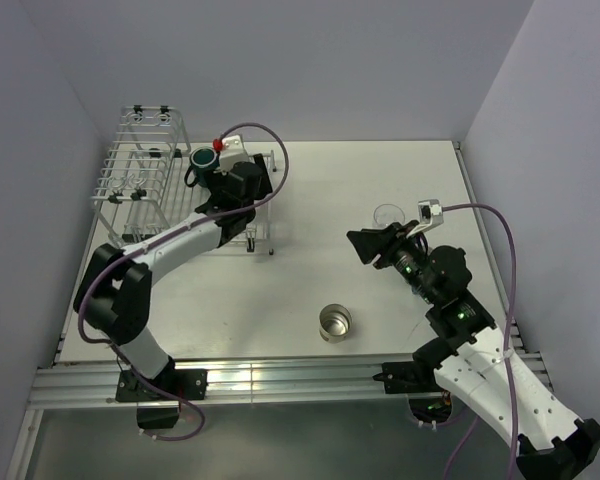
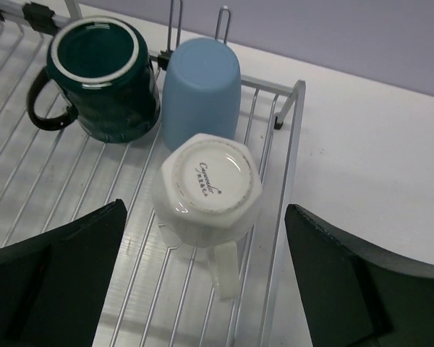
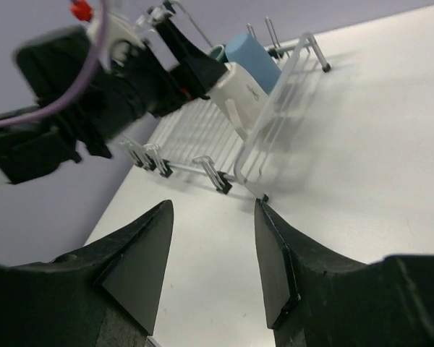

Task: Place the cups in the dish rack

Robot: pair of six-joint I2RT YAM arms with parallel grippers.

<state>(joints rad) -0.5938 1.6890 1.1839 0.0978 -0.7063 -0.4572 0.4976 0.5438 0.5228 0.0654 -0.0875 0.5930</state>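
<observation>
The silver wire dish rack [image 1: 130,180] stands at the back left. On its flat tray [image 2: 29,181] sit a dark teal mug [image 2: 94,69], a blue tumbler [image 2: 201,90] and a cream mug [image 2: 208,188], all upside down. My left gripper [image 2: 206,289] hangs open and empty just above the cream mug; in the top view it [image 1: 235,195] covers most of the cups. The shiny steel cup [image 1: 334,322] stands upright on the table at front centre. The clear glass [image 1: 387,215] stands right behind my right gripper [image 1: 362,246], which is open, empty and points toward the rack [image 3: 202,130]. The blue mug is hidden.
The rack's taller basket section [image 1: 150,125] is at its far left end. The rack's right rim [image 2: 293,137] borders the white table [image 1: 310,200]. Purple walls close in on the left, back and right. The left arm [image 3: 72,79] fills the upper left of the right wrist view.
</observation>
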